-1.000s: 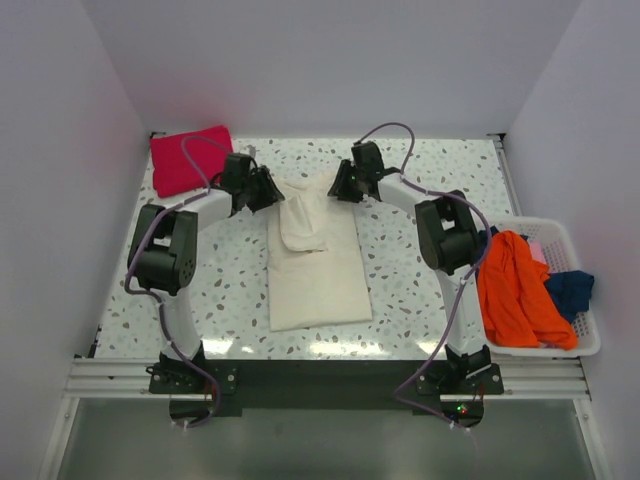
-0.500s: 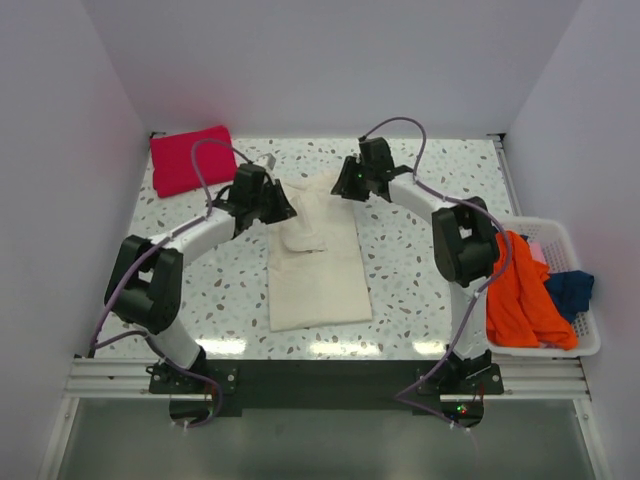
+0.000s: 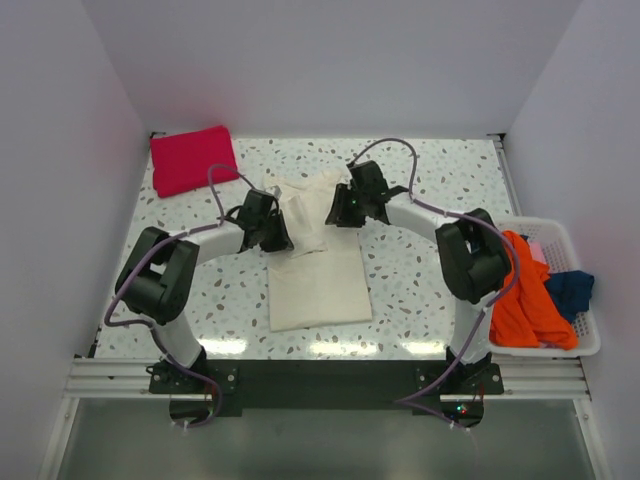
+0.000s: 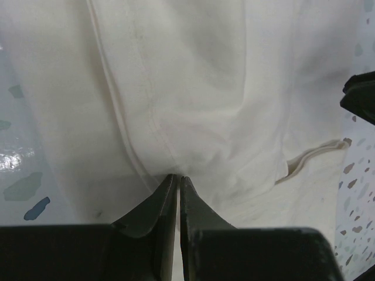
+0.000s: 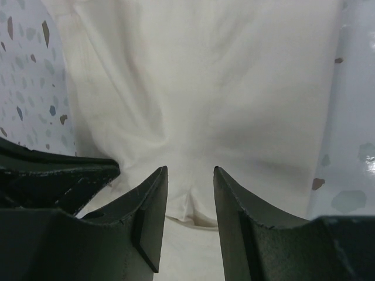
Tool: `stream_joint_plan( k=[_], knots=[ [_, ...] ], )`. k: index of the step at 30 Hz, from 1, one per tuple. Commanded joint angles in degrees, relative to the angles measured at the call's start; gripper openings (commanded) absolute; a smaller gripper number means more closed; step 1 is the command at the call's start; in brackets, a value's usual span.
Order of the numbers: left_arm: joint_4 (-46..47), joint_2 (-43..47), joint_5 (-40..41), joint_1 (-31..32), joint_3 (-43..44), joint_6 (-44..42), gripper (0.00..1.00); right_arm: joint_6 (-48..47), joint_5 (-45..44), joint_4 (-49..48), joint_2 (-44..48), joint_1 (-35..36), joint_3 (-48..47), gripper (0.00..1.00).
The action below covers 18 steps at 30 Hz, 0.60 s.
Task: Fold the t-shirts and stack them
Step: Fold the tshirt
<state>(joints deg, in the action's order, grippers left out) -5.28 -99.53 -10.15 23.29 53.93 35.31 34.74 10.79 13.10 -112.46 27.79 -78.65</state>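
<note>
Jaws of the left gripper point(image 4: 177, 180) are pressed together, pinching a raised fold of the cream t-shirt point(image 4: 193, 88). Stitched seams run up the cloth toward 12 o'clock from the pinch. In the right wrist view the right gripper point(image 5: 190, 175) has its fingers spread. Rumpled cream cloth shows through the gap, with no grip on it that I can see.

From above, the cream tee lies at the middle of the speckled table point(image 3: 400, 290) as a long narrow panel. Its near half is flat and its far half is bunched where the two grippers meet it. The left gripper sits at the bunched part's 9 o'clock edge and the right gripper at its 2 o'clock edge, both low over the fabric, with the heaped cloth between them.

A red t-shirt point(image 3: 190, 158) lies folded in the table's far left corner, at about 10 o'clock from the cream one and well apart from it. At 3 o'clock a white basket point(image 3: 548, 222) stands at the table's right edge. It holds a crumpled orange t-shirt point(image 3: 520, 290) that spills over its near-left rim. A blue t-shirt point(image 3: 572, 288) is tucked just beside the orange one at its 3 o'clock.
</note>
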Motion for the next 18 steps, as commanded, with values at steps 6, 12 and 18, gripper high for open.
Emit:
stream_joint_plan(
  k=[6, 12, 18],
  knots=[
    [0.4, -2.4, 2.4, 0.1, -0.8, -0.7, 0.09, -2.4, -0.5, 1.3, 4.4, 5.4, 1.7, 0.41],
    [0.2, -2.1, 2.7, 0.1, -0.8, -0.5, 0.09, -2.8, -3.9, 3.0, 4.4, 8.6, 2.0, 0.38],
    [0.4, -1.9, 2.3, 0.1, -1.0, -0.3, 0.09, -4.8, -8.0, 6.1, 1.4, 11.2, 2.1, 0.25]
  ],
)
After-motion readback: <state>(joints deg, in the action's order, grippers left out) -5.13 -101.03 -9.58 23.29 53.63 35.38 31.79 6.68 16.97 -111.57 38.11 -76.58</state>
